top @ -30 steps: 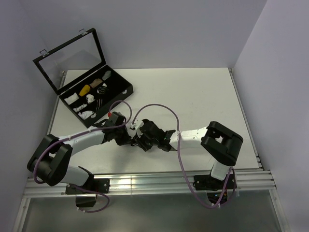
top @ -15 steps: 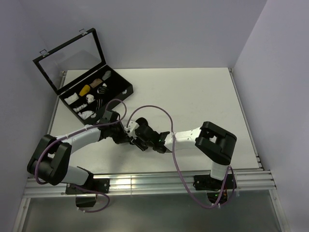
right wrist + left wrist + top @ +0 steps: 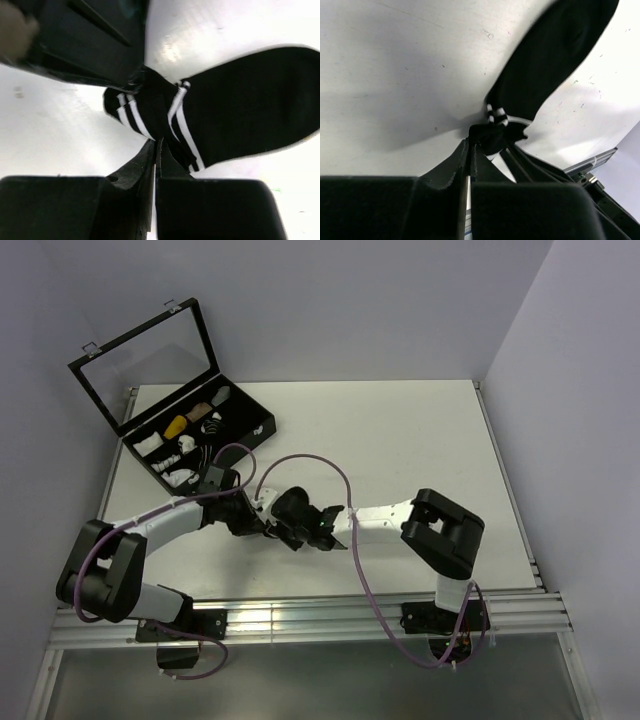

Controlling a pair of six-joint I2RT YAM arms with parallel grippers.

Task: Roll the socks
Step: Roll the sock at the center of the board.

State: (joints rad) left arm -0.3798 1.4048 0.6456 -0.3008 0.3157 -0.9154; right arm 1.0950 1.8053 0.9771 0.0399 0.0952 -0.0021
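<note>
Black socks point(image 3: 235, 105) lie flat on the table point(image 3: 420, 440) close to its front edge, with the striped cuff bunched between your 2 grippers. The left gripper point(image 3: 470, 146) and right gripper point(image 3: 156, 146) are each pinched together on that cuff (tips almost touching). If you pull unevenly, I'd judge the cuff slips free or the fingers collide. Beyond them you have wide tabletop to move over. The open box point(image 3: 262, 428) sits well off at the far left.

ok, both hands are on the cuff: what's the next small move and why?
Probably fold the pinched cuff over toward the toe to start the roll. The left hand and right hand are both shut on the striped cuff of the socks, while the rest lies unrolled on the table.
</note>
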